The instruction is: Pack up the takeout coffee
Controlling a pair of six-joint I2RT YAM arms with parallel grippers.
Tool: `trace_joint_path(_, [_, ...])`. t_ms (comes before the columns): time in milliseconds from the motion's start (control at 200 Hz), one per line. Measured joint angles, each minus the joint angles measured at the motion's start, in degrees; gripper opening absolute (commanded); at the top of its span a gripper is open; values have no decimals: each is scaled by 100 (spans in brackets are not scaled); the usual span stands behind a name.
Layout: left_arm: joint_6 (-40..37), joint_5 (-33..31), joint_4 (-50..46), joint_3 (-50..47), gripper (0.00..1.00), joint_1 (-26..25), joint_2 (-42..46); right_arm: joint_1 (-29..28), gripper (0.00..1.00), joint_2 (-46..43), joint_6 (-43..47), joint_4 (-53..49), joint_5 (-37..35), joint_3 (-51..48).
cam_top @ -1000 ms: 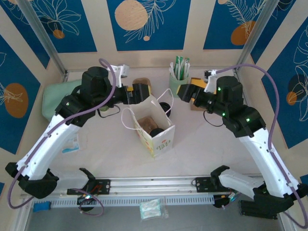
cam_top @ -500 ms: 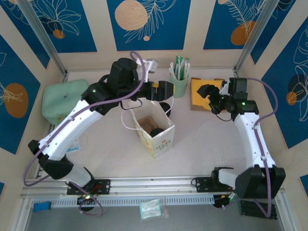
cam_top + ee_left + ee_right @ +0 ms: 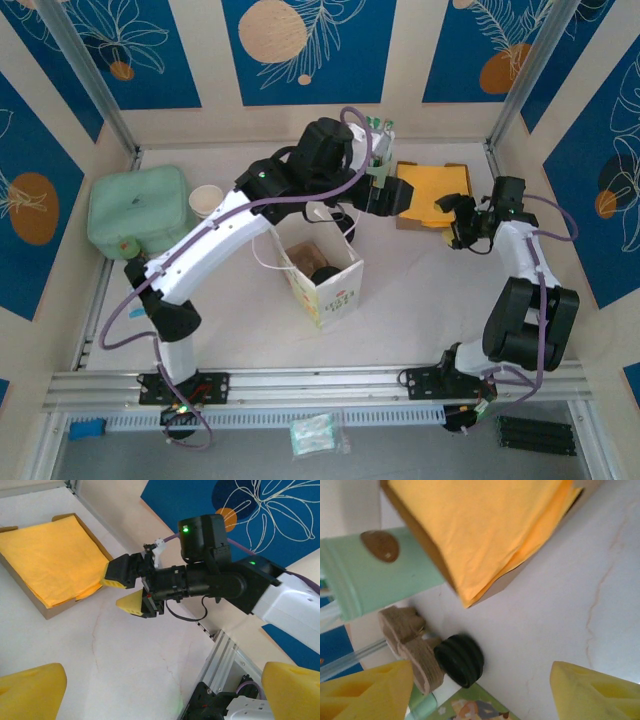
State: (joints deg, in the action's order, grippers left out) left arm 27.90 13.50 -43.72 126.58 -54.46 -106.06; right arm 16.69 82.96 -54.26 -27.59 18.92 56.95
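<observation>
Coffee (image 3: 325,272): round black lid showing inside the open bag (image 3: 338,285), mid table. Cup sides are hidden, so the ID is my guess.
Bag: upright, mouth open, white handles loose, nothing steadying it.
L gripper (image 3: 161,692): fingers (image 3: 30,687) spread wide, empty. Hangs near the yellow napkins (image 3: 435,190).
L arm (image 3: 230,225): stretched across the table, passing above the bag's back edge.
R gripper (image 3: 125,589): fingers (image 3: 590,690) apart, nothing btwn them. Just beside the napkins, facing the L gripper.
Risk 1: both grippers sit near each other by the napkins. If both go for the same spot, they knock.
Risk 2: L arm runs close over the bag handles. A snag would tip the bag, coffee w/ it.
Risk 3: black lid (image 3: 460,660) lies on the table by the bag. Easy mix-up w/ the lidded cup.
Risk 4: mint holder (image 3: 380,575) stands close to the L wrist. A sideways sweep could topple it.
Other: lidless cup (image 3: 205,200) at far L, well apart, prob. no threat.
</observation>
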Motion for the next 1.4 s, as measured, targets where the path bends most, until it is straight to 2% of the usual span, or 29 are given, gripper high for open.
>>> trace_joint_path(270, [-44,0,-179,157,100,-76,-179,48,56,737,-302,634,83,-61])
trace_joint_path(470, [-44,2,-179,162,100,-85,-181,48,41,1036,-459,1051,85,-61])
trace_joint_path(1401, [-39,70,-179,236,99,-87,-258,-79,33,1906,-581,1416,57,302])
